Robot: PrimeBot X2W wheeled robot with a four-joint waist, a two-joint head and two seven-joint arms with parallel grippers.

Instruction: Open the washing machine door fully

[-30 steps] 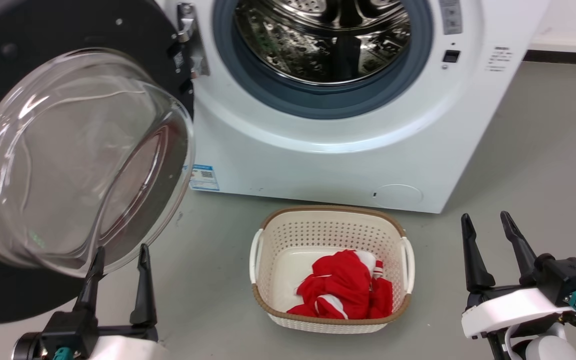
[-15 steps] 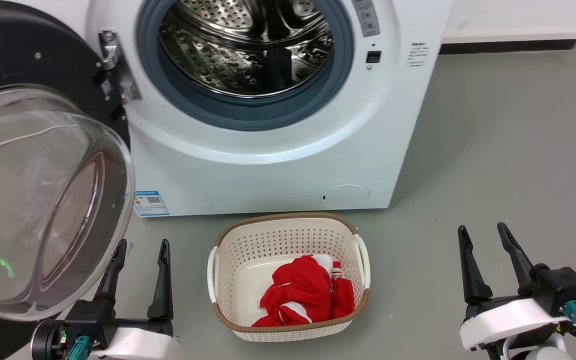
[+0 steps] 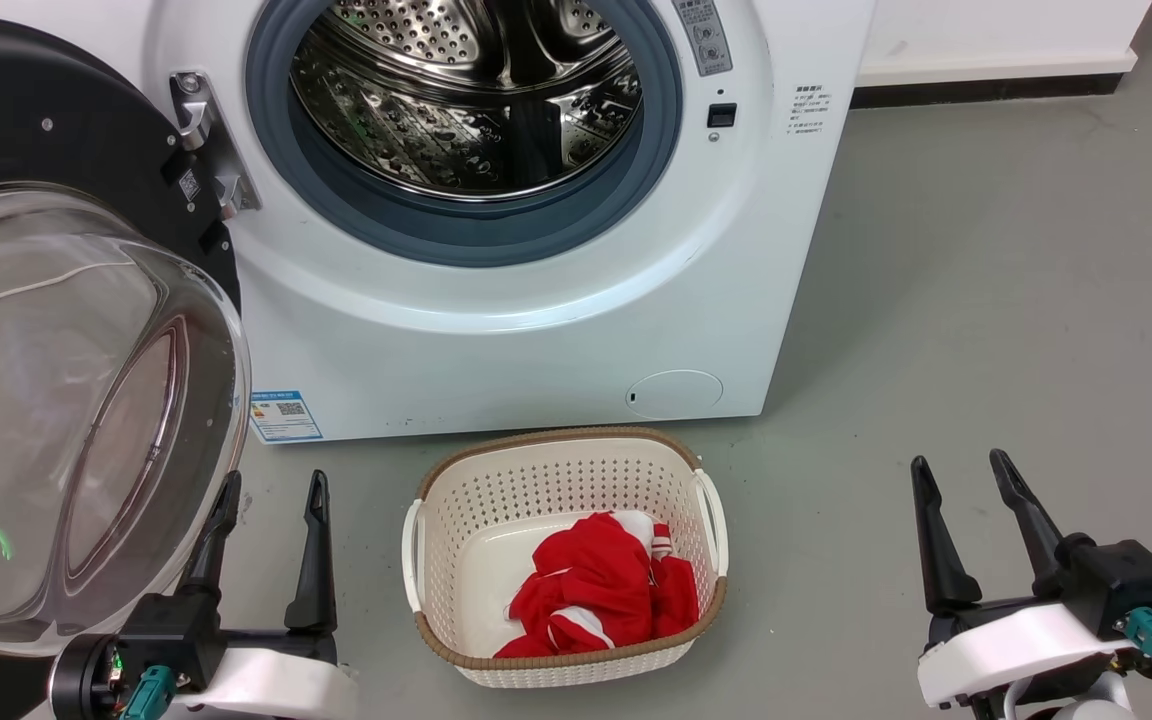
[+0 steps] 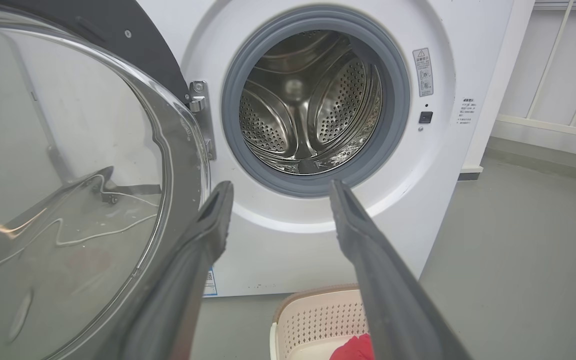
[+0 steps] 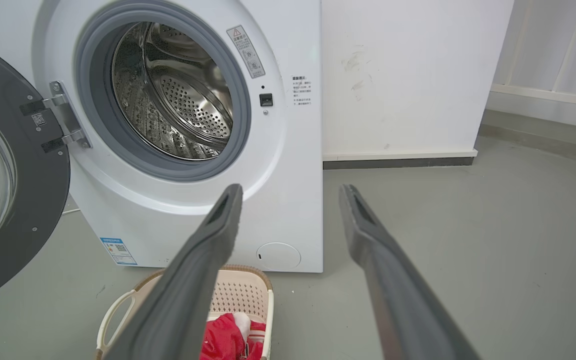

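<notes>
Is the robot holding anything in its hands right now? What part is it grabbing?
Nothing is held. The left gripper and the right gripper are both open with nothing between their fingers. The washing machine door stands open, not gripped.

One washing machine, one door, one basket, one red cloth bundle, two grippers (left gripper, right gripper).

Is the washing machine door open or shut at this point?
Open: the washing machine door stands swung wide on its hinge, leaving the steel drum exposed.
</notes>
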